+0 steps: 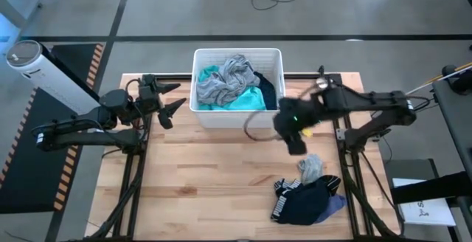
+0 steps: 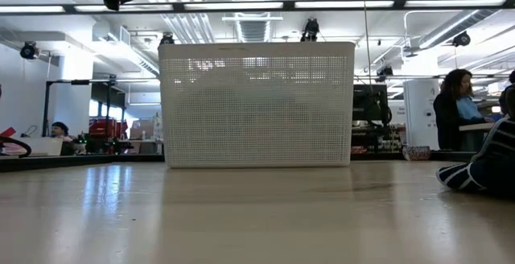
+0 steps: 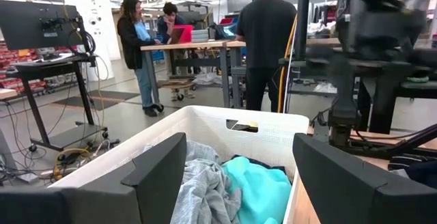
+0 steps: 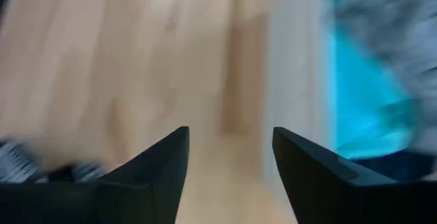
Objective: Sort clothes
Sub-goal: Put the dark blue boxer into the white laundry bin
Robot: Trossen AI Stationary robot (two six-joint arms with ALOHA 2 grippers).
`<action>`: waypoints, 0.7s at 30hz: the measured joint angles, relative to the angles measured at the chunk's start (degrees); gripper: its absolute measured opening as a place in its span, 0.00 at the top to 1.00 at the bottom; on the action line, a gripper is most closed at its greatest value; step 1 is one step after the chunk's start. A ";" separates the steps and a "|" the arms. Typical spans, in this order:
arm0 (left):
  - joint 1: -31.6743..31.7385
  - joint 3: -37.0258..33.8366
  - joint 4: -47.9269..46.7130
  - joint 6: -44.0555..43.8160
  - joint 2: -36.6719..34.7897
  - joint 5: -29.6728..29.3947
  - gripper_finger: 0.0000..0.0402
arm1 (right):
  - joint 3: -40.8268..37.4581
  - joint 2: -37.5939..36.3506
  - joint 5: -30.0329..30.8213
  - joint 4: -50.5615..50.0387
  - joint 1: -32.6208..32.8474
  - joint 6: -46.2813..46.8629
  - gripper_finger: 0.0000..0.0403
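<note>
Right gripper [image 4: 229,156] empty, its two dark fingers parted with bare wood showing between them in the right wrist view; nothing held. Seen from above it hangs over the open table between the bin and the sorted pile, just off the bin's front right corner.

Clothes sit in two places. White rectangular perforated plastic bin [image 1: 200,109] at the table's far middle holds a crumpled light grey garment [image 1: 230,78] on top of a large teal garment [image 1: 243,100], with a dark navy piece [image 1: 268,93] against the right wall. On the near right of the light wooden slatted table [image 1: 199,175] lies a small pile: a navy-black garment with striped white trim [image 1: 304,201], a small grey piece [image 1: 312,167] at its far edge, a lavender scrap [image 1: 337,204] at its right edge.

Left gripper [image 1: 168,100] hovers just left of the bin, fingers spread wide, empty; its wrist view looks over the bin rim onto the grey and teal fabric.

Judgement: step in hand is between picks, right arm free with the pile beside it and the bin partly full. Next move likely calls for the right gripper to drop onto the navy pile at the near right of the table. Risk: dragging two garments at once
</note>
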 joint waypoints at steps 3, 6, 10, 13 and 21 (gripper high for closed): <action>0.00 0.00 0.06 -0.02 0.00 0.01 0.36 | -3.46 -2.86 -0.48 -3.63 4.88 4.47 0.54; 0.00 0.00 0.06 -0.12 0.00 0.02 0.36 | -8.54 -5.88 -3.91 -4.46 9.71 9.11 0.54; 0.00 0.00 0.06 -0.37 0.00 0.02 0.36 | -15.92 -8.85 -12.10 -3.79 15.34 14.80 0.51; -0.02 0.00 0.05 -0.52 0.00 0.02 0.36 | -21.34 -9.99 -15.25 -1.33 18.26 18.02 0.49; 0.00 0.00 0.08 -0.55 0.15 0.02 0.36 | -32.60 -7.69 -28.58 14.73 20.16 22.33 0.40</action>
